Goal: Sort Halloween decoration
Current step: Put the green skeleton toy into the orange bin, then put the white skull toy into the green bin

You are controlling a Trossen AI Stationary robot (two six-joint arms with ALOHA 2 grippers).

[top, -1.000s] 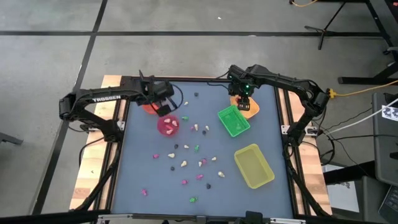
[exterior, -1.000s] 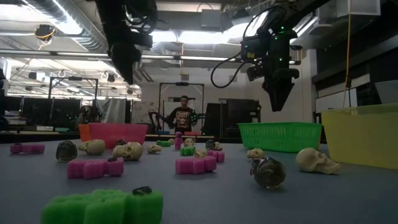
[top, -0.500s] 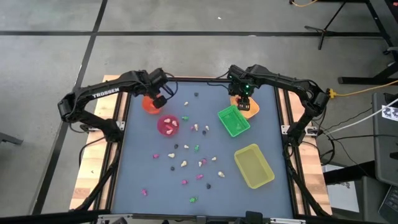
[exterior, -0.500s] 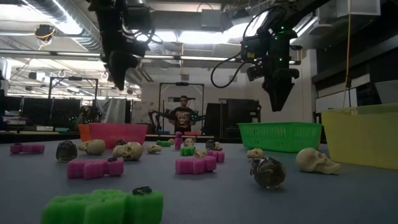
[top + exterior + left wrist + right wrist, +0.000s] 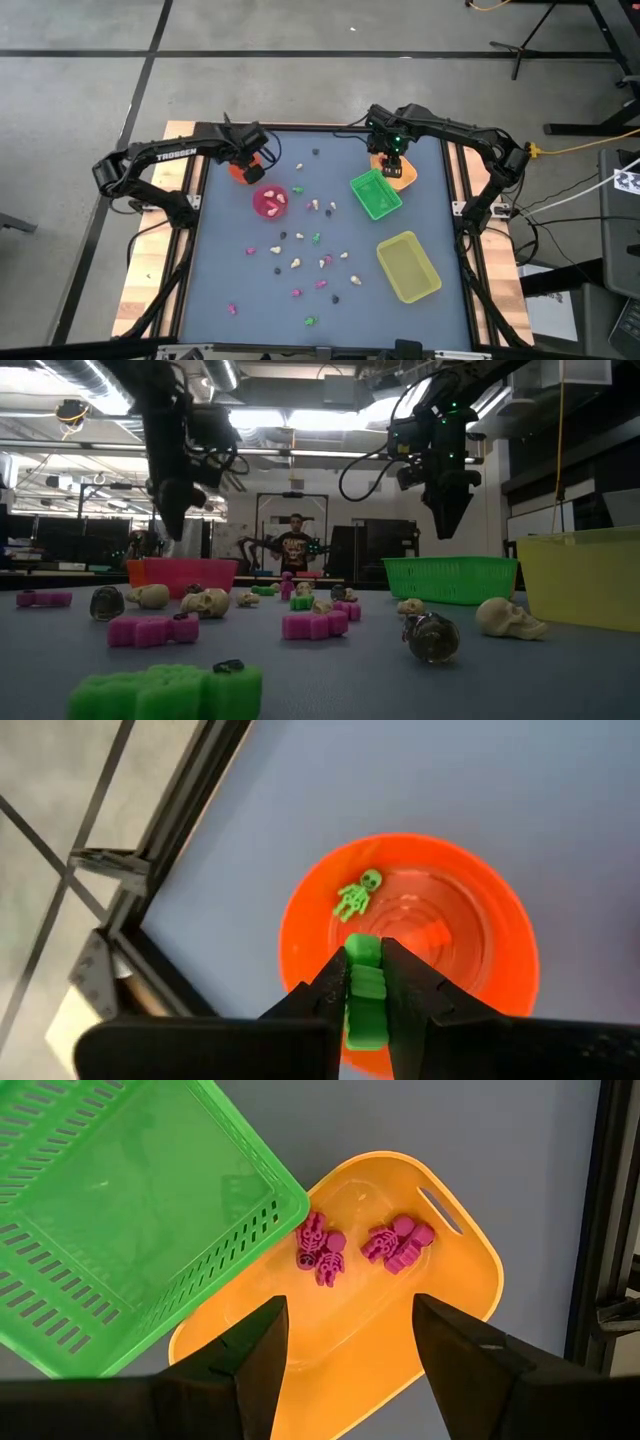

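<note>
Halloween trinkets, tiny pink, green, cream and dark pieces [image 5: 300,264], are scattered across the centre of the grey table [image 5: 440,200] in the high view. A small green ridged trinket [image 5: 365,990] is pinched in the left gripper [image 5: 366,982], hung over the round orange plastic cup [image 5: 500,930] at upper left, where a green skeleton figure [image 5: 356,896] already lies. Release is best made centred over the cup, perhaps lower. The right gripper [image 5: 345,1335] is spread empty above the orange tray [image 5: 460,1280] holding pink trinkets [image 5: 322,1250].
</note>
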